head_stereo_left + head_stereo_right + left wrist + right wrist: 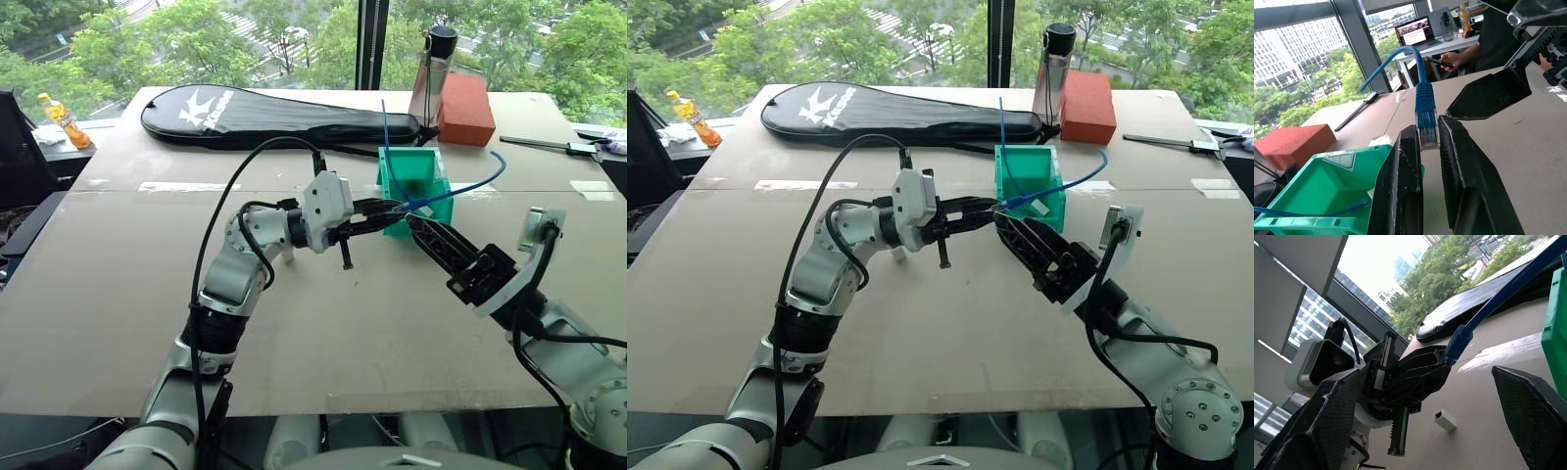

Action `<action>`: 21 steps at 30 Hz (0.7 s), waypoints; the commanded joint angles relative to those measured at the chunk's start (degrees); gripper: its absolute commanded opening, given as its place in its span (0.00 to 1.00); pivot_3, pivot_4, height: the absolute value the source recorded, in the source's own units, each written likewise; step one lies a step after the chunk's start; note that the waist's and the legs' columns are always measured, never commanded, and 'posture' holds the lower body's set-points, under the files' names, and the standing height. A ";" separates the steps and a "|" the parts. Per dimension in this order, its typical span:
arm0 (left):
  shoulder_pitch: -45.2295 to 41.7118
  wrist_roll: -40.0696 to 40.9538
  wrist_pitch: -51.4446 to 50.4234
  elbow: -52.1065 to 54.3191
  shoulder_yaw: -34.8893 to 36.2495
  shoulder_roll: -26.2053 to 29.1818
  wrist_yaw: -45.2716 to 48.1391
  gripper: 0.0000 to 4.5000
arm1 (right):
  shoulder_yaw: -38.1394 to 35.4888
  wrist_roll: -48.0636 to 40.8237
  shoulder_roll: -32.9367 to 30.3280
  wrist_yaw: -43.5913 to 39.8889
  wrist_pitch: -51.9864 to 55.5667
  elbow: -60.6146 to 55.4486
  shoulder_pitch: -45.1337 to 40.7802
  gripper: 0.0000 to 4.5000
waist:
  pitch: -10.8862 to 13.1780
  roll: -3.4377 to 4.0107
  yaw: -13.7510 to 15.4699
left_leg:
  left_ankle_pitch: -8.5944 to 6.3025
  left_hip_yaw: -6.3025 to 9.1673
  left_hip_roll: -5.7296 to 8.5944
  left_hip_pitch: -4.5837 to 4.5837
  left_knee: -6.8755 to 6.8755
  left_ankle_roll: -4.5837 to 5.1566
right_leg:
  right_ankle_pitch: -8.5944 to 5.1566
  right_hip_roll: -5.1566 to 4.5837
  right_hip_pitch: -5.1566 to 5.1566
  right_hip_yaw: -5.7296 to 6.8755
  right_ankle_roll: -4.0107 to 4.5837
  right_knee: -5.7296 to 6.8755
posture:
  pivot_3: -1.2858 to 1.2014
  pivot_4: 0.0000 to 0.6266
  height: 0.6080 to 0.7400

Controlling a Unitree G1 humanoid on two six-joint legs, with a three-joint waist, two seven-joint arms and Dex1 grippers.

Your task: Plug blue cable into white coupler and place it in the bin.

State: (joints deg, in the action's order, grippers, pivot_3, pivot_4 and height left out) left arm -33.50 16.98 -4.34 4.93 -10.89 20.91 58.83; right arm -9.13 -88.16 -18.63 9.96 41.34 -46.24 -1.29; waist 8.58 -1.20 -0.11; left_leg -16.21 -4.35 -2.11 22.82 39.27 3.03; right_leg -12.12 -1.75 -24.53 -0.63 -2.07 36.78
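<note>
**Cable plug pinched in left tool, coupler loose on the counter**

Left tool [392, 210]: fingers closed tight on the clear plug end of the blue cable [1425, 105], held level just in front of the bin [431, 201]. Plug tip pokes between the fingers toward the wrist; the blue boot and cord run out past the fingertips. Cord arcs away over the bin's right side, free end hanging in air.

Right tool [1019, 235]: jaws spread wide, nothing in them, poised just beside the left tool's tips.

White coupler [1445, 420]: stands upright on the counter below the two tools, dark socket showing at one end, untouched. Not yet mated to the plug.

Handling, as a judgement: cable is light and limp, will sag and swing; only the plug and boot are stiff enough to steer. Clear latch tab looks fragile, so hold stays on the plug body. Coupler is tiny, smooth, light, likely to skid; best taken across its long sides, socket left clear.

A second blue cable [385, 127] stands up out of the bin.

Counter [118, 294]: plain beige board, matt, seam across the middle. On the far side, black racket case [265, 116], red block [464, 108], flask [432, 73]. Big windows, trees outside. A seated person with a laptop shows in the left wrist view.
</note>
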 commanded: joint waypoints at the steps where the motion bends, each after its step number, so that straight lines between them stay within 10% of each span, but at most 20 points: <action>1: -0.52 0.49 1.65 1.53 0.01 -0.02 0.53 0.00 | 1.64 0.43 -0.24 1.09 -3.28 -0.31 -1.22 0.95 | 0.00 0.00 -0.08 | 0.00 0.00 0.00 0.00 0.00 0.00 | 0.00 0.00 0.00 0.00 0.00 0.00 | 0.52 0.24 1.00; 21: 0.83 -0.30 3.22 3.58 -1.20 -0.24 -0.03 0.00 | 4.59 3.07 -1.27 3.30 -8.45 3.03 -4.30 0.95 | 0.00 0.00 -0.41 | 0.00 -0.02 0.00 0.01 -0.01 0.00 | 0.00 -0.02 0.00 -0.04 -0.01 -0.01 | 0.52 0.24 1.00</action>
State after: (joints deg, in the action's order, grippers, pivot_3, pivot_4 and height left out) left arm -32.57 16.90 -2.80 6.20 -11.89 20.78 58.95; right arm -4.33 -84.82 -19.65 13.10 34.14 -42.12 -4.90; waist 8.59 -1.20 -0.53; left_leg -16.21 -4.37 -2.11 22.83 39.27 3.03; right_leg -12.11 -1.77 -24.53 -0.66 -2.08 36.77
